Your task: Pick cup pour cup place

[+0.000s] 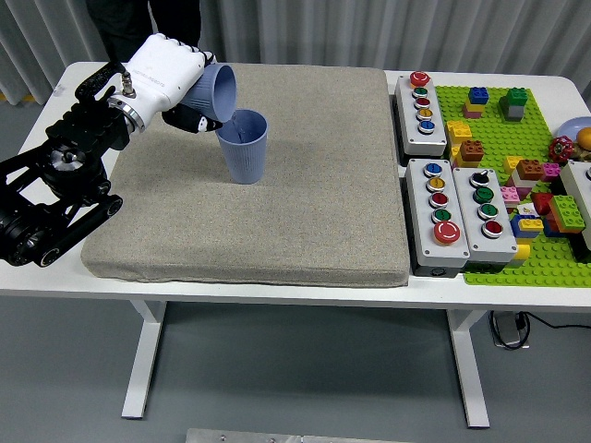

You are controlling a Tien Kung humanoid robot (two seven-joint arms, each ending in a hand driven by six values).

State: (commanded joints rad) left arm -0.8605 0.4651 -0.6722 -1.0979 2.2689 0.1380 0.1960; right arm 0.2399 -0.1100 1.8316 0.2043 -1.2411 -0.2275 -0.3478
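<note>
Robotics lab or test room, not home. Signs: white height-adjustable table (277,288) on grey floor, grey curtain (369,32) as backdrop, beige mat (277,203) as work surface, three grey push-button control boxes (438,213) beside green brick baseplate (545,258) with coloured toy bricks, cable on floor.
</note>
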